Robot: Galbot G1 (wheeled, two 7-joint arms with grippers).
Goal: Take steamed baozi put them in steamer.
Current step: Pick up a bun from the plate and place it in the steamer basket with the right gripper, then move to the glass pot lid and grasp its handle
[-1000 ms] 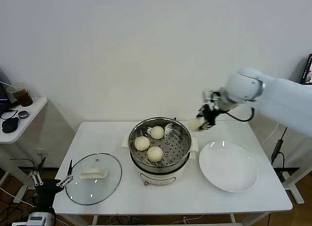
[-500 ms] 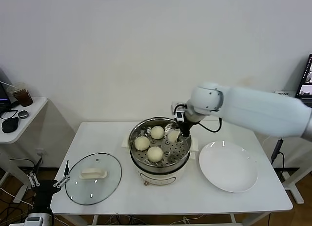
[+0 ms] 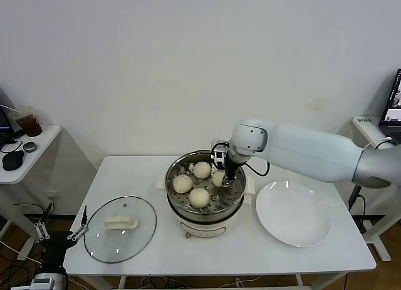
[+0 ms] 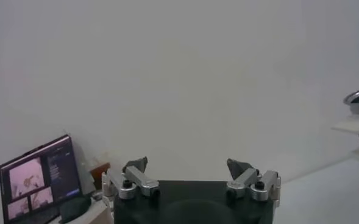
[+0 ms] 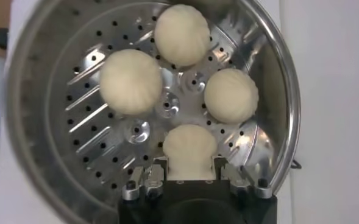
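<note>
The steamer [image 3: 173,194] stands mid-table, a shiny steel pot [image 5: 40,152] with a perforated tray. Three cream baozi lie on that tray [image 3: 182,183] [image 3: 202,170] [image 3: 199,196]. My right gripper [image 3: 222,177] reaches down into the pot at its right side, opening around another baozi [image 5: 189,146] that sits low on the tray. Its two fingers are at that bun's sides, and the right gripper [image 5: 190,165] is directly above the tray. The other buns [image 5: 130,81] [image 5: 181,35] [image 5: 230,95] lie just beyond it. My left gripper [image 3: 62,231] [image 4: 191,167] hangs open and empty beside the table's left edge.
A round glass lid [image 3: 120,228] with a white handle lies on the table left of the pot. A flat white plate [image 3: 293,213] lies bare to its right. A side table [image 3: 28,153] with a cup stands far left.
My right arm has swung left from above the plate's far side and come down into the pot with the baozi. The left arm has not moved.
</note>
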